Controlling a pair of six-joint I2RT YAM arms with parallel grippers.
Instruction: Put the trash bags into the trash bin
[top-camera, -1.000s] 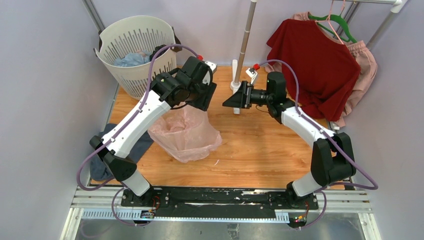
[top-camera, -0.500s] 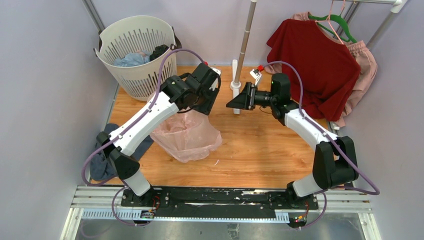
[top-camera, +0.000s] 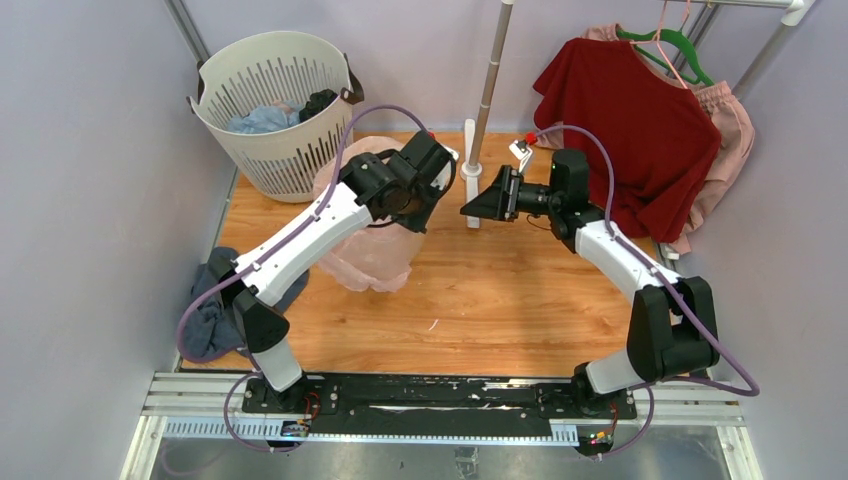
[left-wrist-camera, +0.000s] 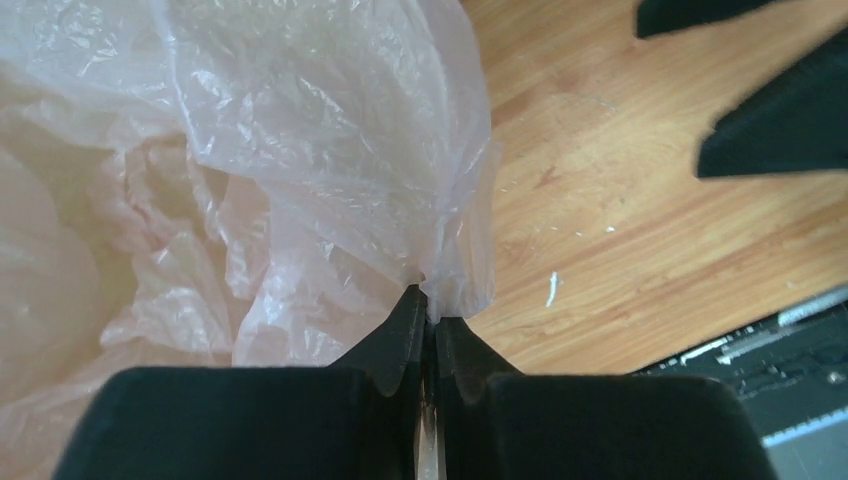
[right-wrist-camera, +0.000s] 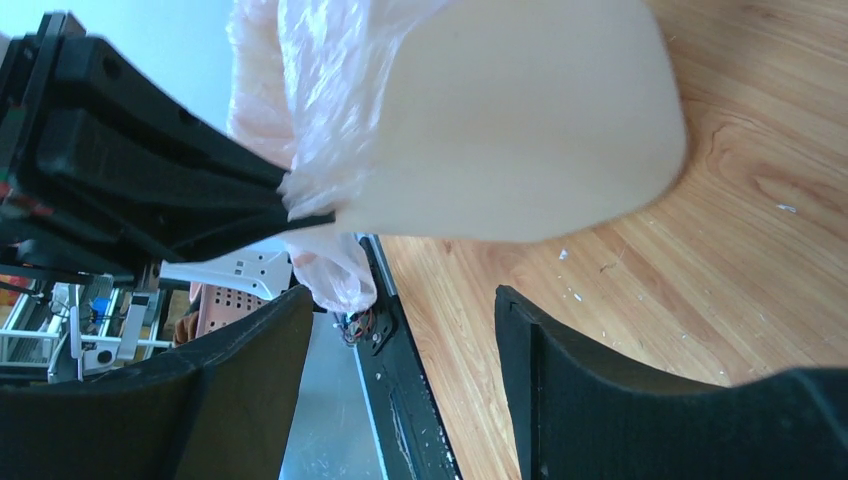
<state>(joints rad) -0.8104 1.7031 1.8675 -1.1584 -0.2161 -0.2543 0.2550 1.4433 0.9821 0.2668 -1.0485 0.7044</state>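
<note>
A white slotted basket (top-camera: 270, 100) holding a blue cloth (top-camera: 262, 120) is set at the far left corner. A tan pole (top-camera: 488, 90) is planted behind the gap between the two grippers. A red shirt (top-camera: 630, 130) is hung at the far right, and a blue-grey cloth (top-camera: 205, 320) is left over the table's left edge. In the top view the bag (top-camera: 375, 245) is crossed by the left arm, and the bin is hidden beneath the film.

The bag is spread left of centre, just beside the basket, its long axis running from far to near. A fold of its edge is pinched between the clenched fingers of the left gripper (left-wrist-camera: 430, 320). In the right wrist view the bin (right-wrist-camera: 520, 120) is seen as a smooth cream wall, with pink film gathered at the end where the left fingers are closed. Whether the bin is upright or tilted cannot be told. The right gripper (right-wrist-camera: 400, 300) is held with its fingers spread, grasping nothing, near the bin but apart from it.

The table (top-camera: 520, 300) is of scuffed wood, enclosed by pale lilac walls, with a black rail (top-camera: 440, 395) along the near edge.
</note>
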